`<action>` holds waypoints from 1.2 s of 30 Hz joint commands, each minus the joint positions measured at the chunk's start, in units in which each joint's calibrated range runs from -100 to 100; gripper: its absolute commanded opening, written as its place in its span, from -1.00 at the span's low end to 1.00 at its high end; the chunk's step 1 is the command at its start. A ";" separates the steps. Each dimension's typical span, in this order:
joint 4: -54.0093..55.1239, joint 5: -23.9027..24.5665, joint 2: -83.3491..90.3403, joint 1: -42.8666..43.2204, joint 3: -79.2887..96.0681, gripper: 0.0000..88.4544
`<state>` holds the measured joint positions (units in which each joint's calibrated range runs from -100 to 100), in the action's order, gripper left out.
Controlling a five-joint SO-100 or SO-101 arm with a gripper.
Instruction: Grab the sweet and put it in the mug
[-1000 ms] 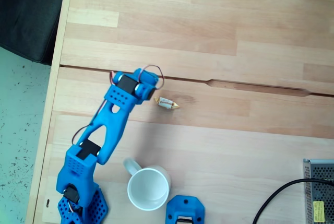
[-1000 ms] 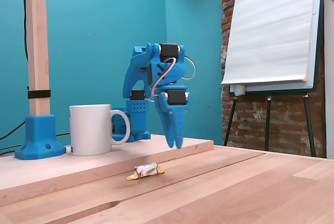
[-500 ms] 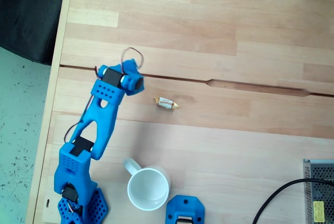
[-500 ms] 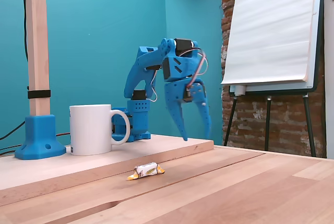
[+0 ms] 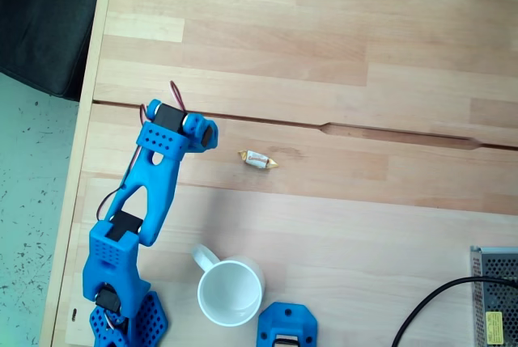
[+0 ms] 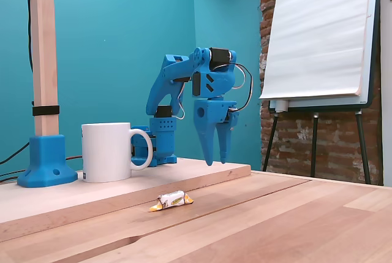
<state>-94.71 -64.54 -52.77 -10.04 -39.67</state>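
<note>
A pale wooden table (image 5: 340, 48) with a routed groove is seen before teal walls and a flip chart (image 6: 318, 36). The sweet (image 5: 258, 159) lies by the groove, well apart from the mug (image 5: 231, 291). The jaws (image 6: 216, 160) hang narrowly parted, holding nothing.

The sweet (image 5: 258, 159), white with gold twisted ends, lies flat on the wood, apart from the upright white mug (image 5: 231, 291).

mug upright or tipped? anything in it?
Upright and empty: the mug stands on its base, and the fixed view from above shows its bare white inside.
</note>
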 commanded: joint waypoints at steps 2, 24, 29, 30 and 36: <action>-1.10 -5.03 3.11 0.02 -0.12 -0.58; -1.34 -4.25 4.92 0.39 -1.46 -0.60; -1.66 6.59 4.92 0.53 -0.39 -0.60; -1.66 9.13 4.92 0.53 -0.39 -0.60; -1.01 23.69 3.89 0.17 -0.83 -0.58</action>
<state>-95.61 -47.40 -52.59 -9.90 -39.58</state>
